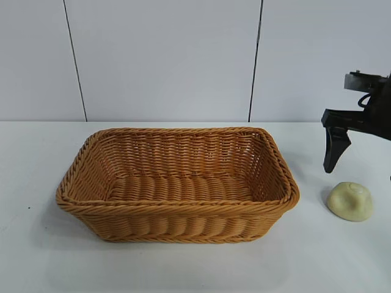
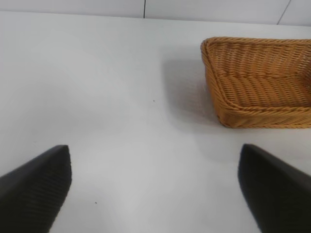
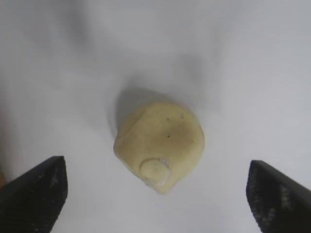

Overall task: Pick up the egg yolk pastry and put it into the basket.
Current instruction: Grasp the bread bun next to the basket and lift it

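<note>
White tabletop (image 1: 183,268) carried the basket (image 1: 177,229) at centre, exterior view; the egg yolk pastry (image 1: 349,201) lay right of it, just below the right gripper (image 1: 337,149). Left wrist view: left gripper (image 2: 155,189) wide open, holding nothing, basket off to one side. Right wrist view: pastry between the spread, empty fingers (image 3: 36,191), untouched.

The table (image 1: 183,268) was white and smooth, with a few tiny dark specks on it. Behind it stood a pale wall (image 1: 165,61) made of big flat panels. Thin dark lines ran straight down between the panels. The light was soft and even, and it left faint grey shadows on the table.
</note>
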